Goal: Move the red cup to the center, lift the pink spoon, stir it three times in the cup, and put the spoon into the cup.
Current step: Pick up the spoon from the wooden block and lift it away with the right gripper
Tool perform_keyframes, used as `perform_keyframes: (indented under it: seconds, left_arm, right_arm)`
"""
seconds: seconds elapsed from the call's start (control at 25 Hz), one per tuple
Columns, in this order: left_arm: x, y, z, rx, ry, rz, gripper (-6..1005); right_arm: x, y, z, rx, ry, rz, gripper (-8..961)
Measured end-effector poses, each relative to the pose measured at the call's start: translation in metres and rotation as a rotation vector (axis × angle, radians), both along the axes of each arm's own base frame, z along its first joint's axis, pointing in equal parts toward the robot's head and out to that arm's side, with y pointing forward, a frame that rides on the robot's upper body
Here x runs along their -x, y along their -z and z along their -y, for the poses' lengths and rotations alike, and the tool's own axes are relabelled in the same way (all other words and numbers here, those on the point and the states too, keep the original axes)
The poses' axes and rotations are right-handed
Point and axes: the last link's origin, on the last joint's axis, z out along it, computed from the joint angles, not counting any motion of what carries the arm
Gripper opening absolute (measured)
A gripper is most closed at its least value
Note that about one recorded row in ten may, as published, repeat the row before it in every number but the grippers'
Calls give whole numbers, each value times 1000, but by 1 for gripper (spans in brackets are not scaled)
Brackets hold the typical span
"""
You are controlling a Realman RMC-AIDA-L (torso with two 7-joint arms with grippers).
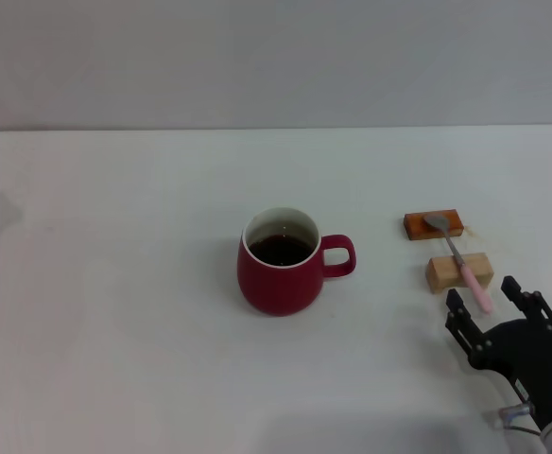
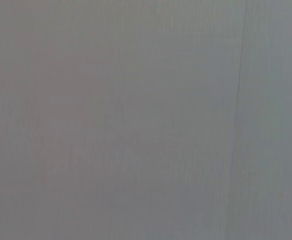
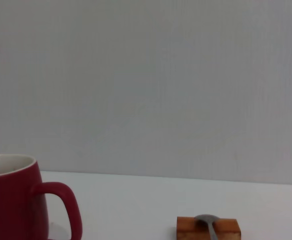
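The red cup (image 1: 279, 263) stands upright near the middle of the white table, handle pointing right, dark liquid inside; in the right wrist view the cup (image 3: 16, 200) shows from the side. The pink spoon (image 1: 457, 258) lies across two small wooden blocks to the cup's right, silver bowl on the far orange-brown block (image 1: 433, 225), pale pink handle over the near light block (image 1: 459, 272). The spoon's bowl (image 3: 206, 220) shows in the right wrist view. My right gripper (image 1: 484, 295) is open just in front of the handle's tip, fingers either side, not touching. The left gripper is out of view.
The white table (image 1: 115, 312) runs back to a grey wall. The left wrist view shows only a plain grey surface (image 2: 136, 120). Both wooden blocks sit close together right of the cup's handle.
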Motion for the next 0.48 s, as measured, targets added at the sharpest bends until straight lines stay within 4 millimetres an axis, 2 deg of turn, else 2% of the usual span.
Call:
perform_keyframes:
  seconds: [0.48]
  left_arm:
    - [0, 0, 2, -1, 1, 1, -2]
  right_arm:
    - [-1, 1, -9, 14, 13, 13, 723]
